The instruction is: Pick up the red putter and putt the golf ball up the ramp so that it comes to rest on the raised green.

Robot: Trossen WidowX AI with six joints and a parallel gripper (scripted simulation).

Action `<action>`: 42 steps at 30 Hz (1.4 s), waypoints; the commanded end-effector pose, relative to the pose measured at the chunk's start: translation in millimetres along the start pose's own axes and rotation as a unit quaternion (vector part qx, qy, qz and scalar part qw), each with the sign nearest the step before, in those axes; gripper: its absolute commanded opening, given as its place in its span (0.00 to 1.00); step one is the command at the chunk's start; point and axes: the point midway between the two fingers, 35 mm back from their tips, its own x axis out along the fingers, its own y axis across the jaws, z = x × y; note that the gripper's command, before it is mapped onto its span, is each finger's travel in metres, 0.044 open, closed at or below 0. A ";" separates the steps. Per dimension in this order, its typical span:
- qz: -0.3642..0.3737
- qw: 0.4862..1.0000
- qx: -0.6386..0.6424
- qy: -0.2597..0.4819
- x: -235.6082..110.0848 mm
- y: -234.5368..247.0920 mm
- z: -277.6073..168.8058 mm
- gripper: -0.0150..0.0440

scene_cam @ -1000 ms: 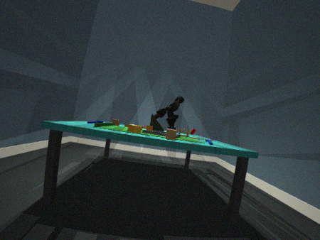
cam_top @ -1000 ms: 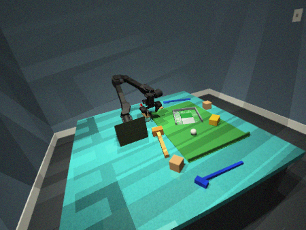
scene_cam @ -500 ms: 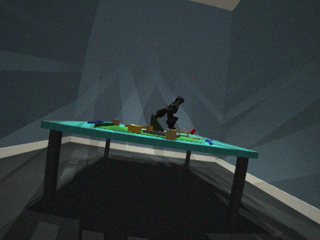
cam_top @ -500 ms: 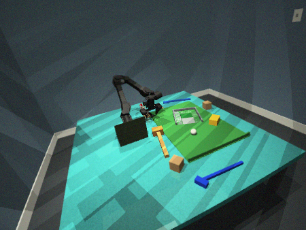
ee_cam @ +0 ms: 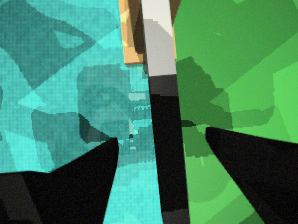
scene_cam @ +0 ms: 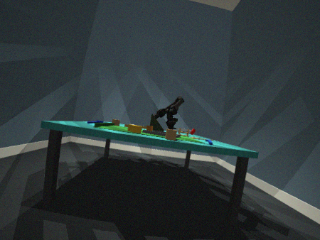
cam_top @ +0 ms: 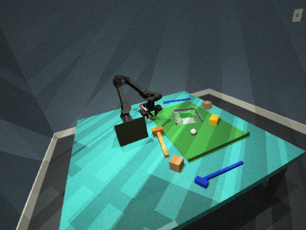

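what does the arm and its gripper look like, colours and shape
The arm is slim, jointed and matte black all over, with no visible cables or markings. Its gripper has two black fingers that taper to wedge-shaped points in the wrist view. A small red and white detail shows near the gripper in the top view.

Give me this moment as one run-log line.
phase: grasp approach | gripper: open, straddling the dark putter shaft, not clamped | white golf ball: resting on green mat | putt: not begun

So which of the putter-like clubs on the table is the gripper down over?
The red putter, its shaft between the open gripper fingers. The orange club and blue club lie farther off.
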 end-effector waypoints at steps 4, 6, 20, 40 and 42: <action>0.000 1.000 -0.001 0.000 -0.3 -0.2 0.4 0.56; 0.000 1.000 -0.001 0.000 -0.3 -0.2 0.4 0.47; 0.000 1.000 -0.001 0.004 -8.8 -2.2 0.5 0.25; 0.001 1.000 0.000 0.006 -86.5 -2.4 20.7 0.25; 0.001 1.000 0.001 0.004 -93.8 -1.2 24.2 0.25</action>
